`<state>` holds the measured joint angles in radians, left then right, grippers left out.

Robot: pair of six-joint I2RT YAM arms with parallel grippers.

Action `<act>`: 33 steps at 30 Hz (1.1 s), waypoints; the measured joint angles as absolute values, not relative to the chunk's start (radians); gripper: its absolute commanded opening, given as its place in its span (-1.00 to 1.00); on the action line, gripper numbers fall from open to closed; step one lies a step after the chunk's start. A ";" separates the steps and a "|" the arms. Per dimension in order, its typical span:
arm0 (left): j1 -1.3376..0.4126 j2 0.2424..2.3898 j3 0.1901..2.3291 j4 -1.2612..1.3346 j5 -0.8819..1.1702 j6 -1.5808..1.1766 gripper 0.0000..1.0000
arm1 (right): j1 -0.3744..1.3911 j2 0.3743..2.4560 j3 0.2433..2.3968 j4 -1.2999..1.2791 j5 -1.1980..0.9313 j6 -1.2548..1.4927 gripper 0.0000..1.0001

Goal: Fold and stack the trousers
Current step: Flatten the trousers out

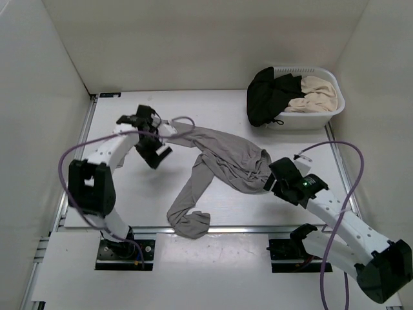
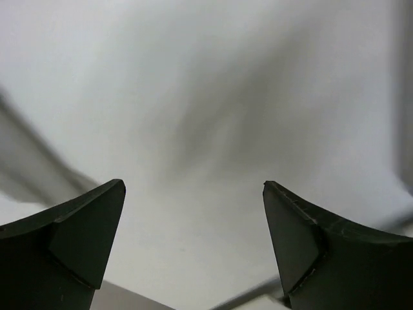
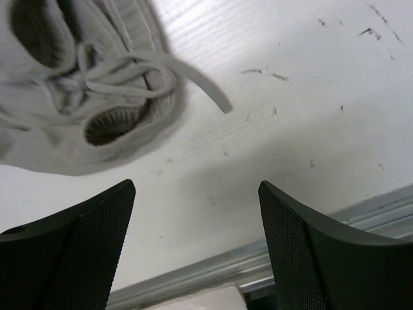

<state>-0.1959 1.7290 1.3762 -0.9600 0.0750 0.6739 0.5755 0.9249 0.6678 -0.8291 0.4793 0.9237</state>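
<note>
The grey trousers [image 1: 226,158] lie crumpled on the white table. One leg stretches left towards my left arm, and the other runs down to a bunched cuff [image 1: 190,223] near the front rail. My left gripper [image 1: 157,154] [image 2: 193,187] hovers just in front of the upper leg, open, with only white surface between its fingers. My right gripper [image 1: 272,177] [image 3: 197,184] sits at the trousers' right edge, open and holding nothing. In the right wrist view the waistband [image 3: 77,84] and its drawstring [image 3: 193,81] lie just beyond the fingertips, apart from them.
A white basket [image 1: 335,97] stands at the back right, holding a black garment [image 1: 268,97] and a beige garment [image 1: 316,93]. White walls enclose the table on the left, back and right. An aluminium rail [image 1: 245,228] runs along the front edge.
</note>
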 measured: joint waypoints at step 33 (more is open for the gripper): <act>-0.607 1.609 0.992 -0.892 0.217 0.513 -0.72 | 0.457 1.234 0.771 -0.664 0.432 1.115 -1.00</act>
<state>-0.6067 1.6093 0.9924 -0.8917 0.2169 0.5125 0.4568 1.2335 0.7708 -0.6643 0.4324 1.1149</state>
